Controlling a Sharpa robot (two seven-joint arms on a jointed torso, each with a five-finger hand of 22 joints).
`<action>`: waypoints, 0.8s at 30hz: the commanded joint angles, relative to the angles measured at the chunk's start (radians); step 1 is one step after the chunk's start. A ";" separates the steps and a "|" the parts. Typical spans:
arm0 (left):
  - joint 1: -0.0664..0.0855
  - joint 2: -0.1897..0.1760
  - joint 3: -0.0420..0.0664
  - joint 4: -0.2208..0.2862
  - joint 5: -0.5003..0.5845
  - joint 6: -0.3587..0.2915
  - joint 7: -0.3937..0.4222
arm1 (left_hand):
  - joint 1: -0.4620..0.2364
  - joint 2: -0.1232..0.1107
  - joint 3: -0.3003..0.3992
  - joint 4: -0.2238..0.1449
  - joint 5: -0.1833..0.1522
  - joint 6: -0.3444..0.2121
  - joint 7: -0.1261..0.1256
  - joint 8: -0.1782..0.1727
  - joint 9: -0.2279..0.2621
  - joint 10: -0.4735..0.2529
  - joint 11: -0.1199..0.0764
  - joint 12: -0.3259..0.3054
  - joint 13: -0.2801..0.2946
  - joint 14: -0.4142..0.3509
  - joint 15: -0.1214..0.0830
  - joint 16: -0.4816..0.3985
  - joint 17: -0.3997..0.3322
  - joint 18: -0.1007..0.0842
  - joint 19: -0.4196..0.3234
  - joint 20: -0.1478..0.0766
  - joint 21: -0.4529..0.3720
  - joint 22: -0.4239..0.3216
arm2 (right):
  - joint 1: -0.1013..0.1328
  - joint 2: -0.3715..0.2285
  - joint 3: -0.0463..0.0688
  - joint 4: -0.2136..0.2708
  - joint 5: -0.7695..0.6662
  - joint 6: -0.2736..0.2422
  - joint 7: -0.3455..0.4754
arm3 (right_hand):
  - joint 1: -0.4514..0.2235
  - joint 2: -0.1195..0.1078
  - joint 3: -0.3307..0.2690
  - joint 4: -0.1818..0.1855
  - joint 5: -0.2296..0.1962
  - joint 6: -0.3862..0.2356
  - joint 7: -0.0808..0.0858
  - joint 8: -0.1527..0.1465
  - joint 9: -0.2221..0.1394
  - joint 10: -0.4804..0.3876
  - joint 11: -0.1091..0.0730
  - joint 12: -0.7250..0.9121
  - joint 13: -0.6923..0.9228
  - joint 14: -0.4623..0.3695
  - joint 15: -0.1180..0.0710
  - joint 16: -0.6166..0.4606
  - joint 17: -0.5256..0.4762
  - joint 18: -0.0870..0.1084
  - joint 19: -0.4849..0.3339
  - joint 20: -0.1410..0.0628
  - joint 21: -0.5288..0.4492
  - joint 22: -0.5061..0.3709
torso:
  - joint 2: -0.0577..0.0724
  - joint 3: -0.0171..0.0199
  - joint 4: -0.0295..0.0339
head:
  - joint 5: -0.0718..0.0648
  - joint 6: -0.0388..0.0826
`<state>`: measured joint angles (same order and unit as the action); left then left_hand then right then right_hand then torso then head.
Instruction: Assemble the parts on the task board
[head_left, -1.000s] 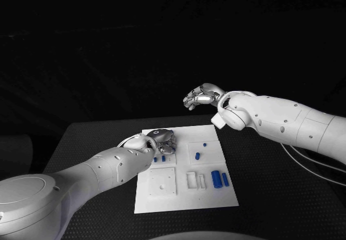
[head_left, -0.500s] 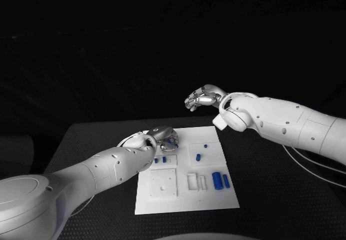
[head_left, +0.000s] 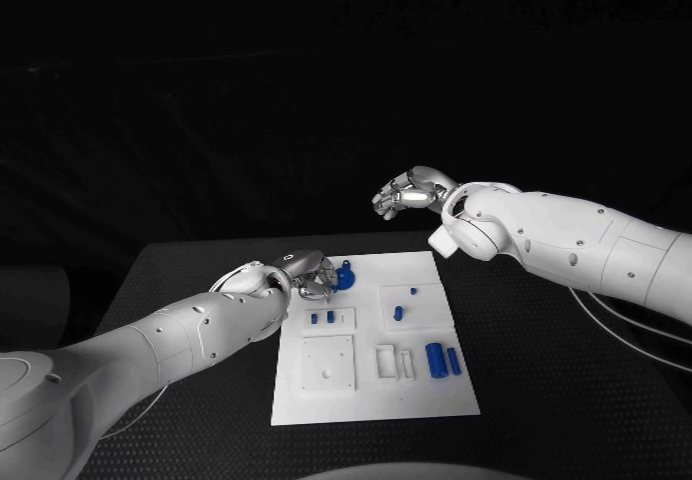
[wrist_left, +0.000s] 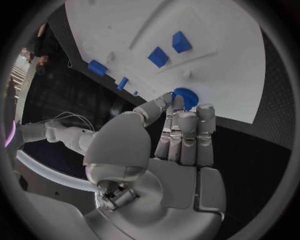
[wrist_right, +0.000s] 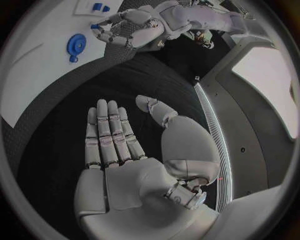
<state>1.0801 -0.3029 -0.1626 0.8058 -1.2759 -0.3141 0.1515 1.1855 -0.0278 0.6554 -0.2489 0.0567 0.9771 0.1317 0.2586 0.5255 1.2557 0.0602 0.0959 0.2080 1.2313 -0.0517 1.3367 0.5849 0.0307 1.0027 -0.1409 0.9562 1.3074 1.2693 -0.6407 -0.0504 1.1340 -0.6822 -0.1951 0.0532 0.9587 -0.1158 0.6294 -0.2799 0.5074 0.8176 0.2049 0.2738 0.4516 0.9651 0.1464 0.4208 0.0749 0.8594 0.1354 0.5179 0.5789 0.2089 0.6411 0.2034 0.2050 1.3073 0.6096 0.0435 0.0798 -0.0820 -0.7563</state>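
The white task board (head_left: 368, 390) lies in the middle of the black table. A round blue part (head_left: 343, 272) sits on the board near its far left corner; the left wrist view has this round part (wrist_left: 185, 97) just past my fingertips. My left hand (head_left: 306, 274) hovers beside it with fingers curled nearly shut; the right wrist view shows the left hand (wrist_right: 128, 27) apart from the round part (wrist_right: 75, 46). My right hand (head_left: 408, 192) hangs raised beyond the board's far edge, its palm (wrist_right: 122, 150) empty and fingers extended.
Two small blue pieces (head_left: 320, 318) stand in a recess at the board's left. Two blue cylinders (head_left: 440, 359) lie near its right edge, with smaller blue pieces (head_left: 400, 311) above them. Black table (head_left: 577, 400) surrounds the board.
My left hand has drawn back to the left, uncovering the round blue part on the board. The right hand has barely moved.
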 joint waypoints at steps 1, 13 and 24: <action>0.001 -0.002 0.001 -0.001 0.022 0.028 0.002 | -0.001 -0.001 0.006 -0.001 0.001 0.006 -0.002 0.003 0.000 0.006 0.002 -0.005 -0.001 0.008 0.000 -0.006 -0.001 0.099 0.004 -0.006 0.007 0.012 | 0.000 0.001 0.001 0.000 0.000 0.000 0.008 | 0.003 -0.006 0.007 0.002 0.004 -0.007 -0.001 0.005 -0.002 0.007 0.000 0.007 -0.001 -0.004 0.003 0.006 -0.002 -0.015 0.005 0.001 -0.005 0.024 | -0.001 -0.0038 0.0046 | -0.001 -0.002; 0.000 -0.028 0.001 -0.001 0.025 0.057 -0.004 | -0.001 0.000 0.009 -0.001 0.002 0.008 -0.003 0.004 0.000 0.010 0.001 -0.005 -0.001 0.009 -0.001 -0.006 -0.002 0.099 0.005 -0.007 0.007 0.012 | 0.000 0.001 0.001 -0.002 0.000 0.002 0.008 | 0.004 -0.005 0.007 0.002 0.005 -0.007 -0.001 0.005 -0.002 0.007 0.000 0.007 -0.002 -0.004 0.003 0.006 -0.002 -0.015 0.005 0.000 -0.006 0.024 | 0.000 -0.0014 0.0019 | 0.008 -0.006; -0.003 -0.033 0.000 -0.006 0.029 0.077 -0.004 | -0.001 0.000 0.010 -0.001 0.002 0.008 -0.003 0.004 0.000 0.010 0.001 -0.006 -0.001 0.009 -0.001 -0.007 -0.002 0.098 0.005 -0.007 0.007 0.012 | 0.000 -0.001 0.001 -0.001 0.000 0.002 0.008 | 0.004 -0.005 0.007 0.002 0.005 -0.007 -0.001 0.005 -0.002 0.007 0.000 0.007 -0.002 -0.004 0.003 0.006 -0.002 -0.015 0.006 0.000 -0.006 0.024 | 0.000 0.0007 -0.0010 | 0.012 -0.007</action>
<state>1.0773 -0.3364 -0.1630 0.7983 -1.2560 -0.2587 0.1464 1.1840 -0.0293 0.6608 -0.2488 0.0529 0.9787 0.1264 0.2595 0.5238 1.2587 0.0633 0.0958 0.2070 1.2367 -0.0533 1.3357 0.5841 0.0302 1.0082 -0.1426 0.9602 1.3080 1.2692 -0.6415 -0.0504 1.1323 -0.6821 -0.1950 0.0532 0.9587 -0.1158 0.6295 -0.2800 0.5073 0.8176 0.2049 0.2738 0.4509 0.9651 0.1464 0.4248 0.0746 0.8594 0.1354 0.5179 0.5780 0.2089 0.6411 0.2035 0.2050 1.3073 0.6093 0.0434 0.0796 -0.0699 -0.7642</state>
